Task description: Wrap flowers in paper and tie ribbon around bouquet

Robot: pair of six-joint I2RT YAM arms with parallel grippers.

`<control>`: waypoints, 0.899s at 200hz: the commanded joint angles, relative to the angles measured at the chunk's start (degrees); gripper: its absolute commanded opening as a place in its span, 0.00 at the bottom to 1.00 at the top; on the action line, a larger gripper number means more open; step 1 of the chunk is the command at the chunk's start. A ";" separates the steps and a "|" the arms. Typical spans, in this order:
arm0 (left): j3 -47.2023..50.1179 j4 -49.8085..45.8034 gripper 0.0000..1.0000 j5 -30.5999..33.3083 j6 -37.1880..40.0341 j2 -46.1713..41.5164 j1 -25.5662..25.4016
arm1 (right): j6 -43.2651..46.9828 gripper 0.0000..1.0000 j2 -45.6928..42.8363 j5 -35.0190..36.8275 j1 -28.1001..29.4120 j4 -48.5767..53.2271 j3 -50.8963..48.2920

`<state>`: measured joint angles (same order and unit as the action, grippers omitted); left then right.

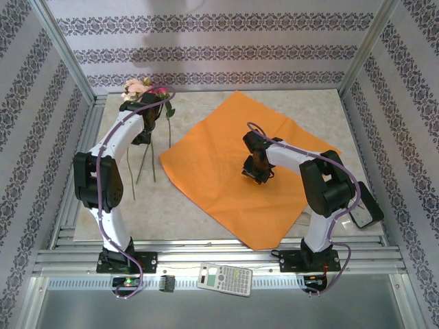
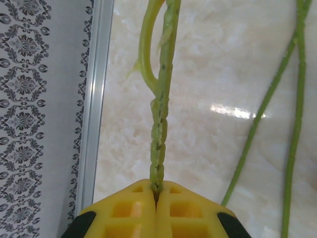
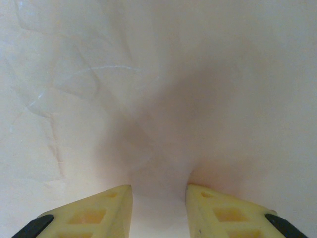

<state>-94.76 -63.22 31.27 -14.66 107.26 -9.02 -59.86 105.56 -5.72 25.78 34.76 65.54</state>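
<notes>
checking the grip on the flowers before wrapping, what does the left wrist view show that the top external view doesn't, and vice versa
Left wrist view: close up, the left gripper has its yellow fingers shut on one green stem, with two more stems alongside, apart from it.
Top external view: the whole layout, with rose heads at the far left, the orange paper spread flat, the right gripper over it and a calculator at the near edge.
Shared: the stems and the marble table.
</notes>
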 commanded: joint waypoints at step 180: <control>-25.06 53.33 0.00 -64.73 -32.97 31.09 -25.44 | 4.58 0.39 -23.73 -8.77 -20.74 3.52 -10.61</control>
<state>-111.72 -13.98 -29.41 -45.56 133.27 -32.67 -58.11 82.67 -12.62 7.62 37.10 57.95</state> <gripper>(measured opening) 0.045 0.392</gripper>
